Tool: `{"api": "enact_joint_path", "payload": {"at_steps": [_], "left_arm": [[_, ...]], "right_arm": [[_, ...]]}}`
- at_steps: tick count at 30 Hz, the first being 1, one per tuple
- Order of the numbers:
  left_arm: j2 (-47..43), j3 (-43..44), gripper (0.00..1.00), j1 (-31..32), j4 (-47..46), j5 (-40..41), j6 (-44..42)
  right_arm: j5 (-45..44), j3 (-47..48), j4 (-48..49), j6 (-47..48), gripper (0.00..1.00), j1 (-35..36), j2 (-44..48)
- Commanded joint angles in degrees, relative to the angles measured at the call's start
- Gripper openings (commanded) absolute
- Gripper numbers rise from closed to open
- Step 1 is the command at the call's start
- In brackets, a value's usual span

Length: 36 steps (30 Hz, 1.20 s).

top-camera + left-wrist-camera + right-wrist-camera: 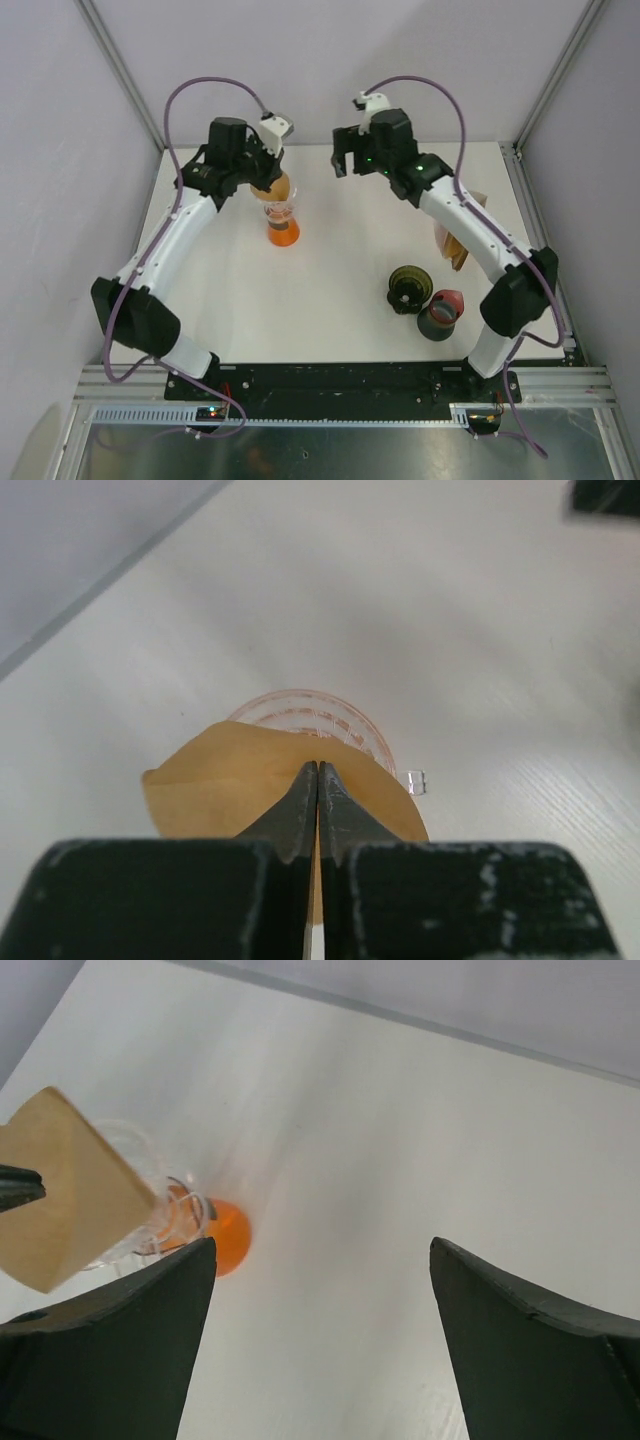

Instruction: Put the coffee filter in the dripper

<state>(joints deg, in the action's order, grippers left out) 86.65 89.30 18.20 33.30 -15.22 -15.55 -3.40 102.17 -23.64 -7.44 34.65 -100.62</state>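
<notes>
Between the pressed-together fingertips of the left hand sits the tan coffee filter, pinched at its edge. Just beneath it stands the clear ribbed dripper on its orange base, upright on the white tabletop; whether paper touches rim cannot be told. Farther out, to that hand's right, the right hand hovers with fingers spread wide, holding nothing. Well beyond, by the right arm's base, stand a dark cone and a red cup.
</notes>
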Motion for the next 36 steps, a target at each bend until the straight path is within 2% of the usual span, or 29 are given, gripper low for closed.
{"api": "enact_joint_path", "payload": {"at_steps": [1, 11, 36], "left_arm": [[2.7, 2.7, 0.00, 0.5, 2.7, 3.0, -4.0], [7.3, 3.9, 0.00, 0.5, 3.0, 3.5, -3.3], [14.3, -0.5, 0.00, 0.2, 3.1, 0.7, -3.1]], "right_arm": [[-1.0, -6.4, 5.6, -2.0, 0.94, -2.3, 7.2], [-0.4, -13.5, 6.6, -2.3, 0.95, -5.0, 11.2], [0.0, -15.9, 5.3, -2.0, 0.96, -5.6, 10.2]]}}
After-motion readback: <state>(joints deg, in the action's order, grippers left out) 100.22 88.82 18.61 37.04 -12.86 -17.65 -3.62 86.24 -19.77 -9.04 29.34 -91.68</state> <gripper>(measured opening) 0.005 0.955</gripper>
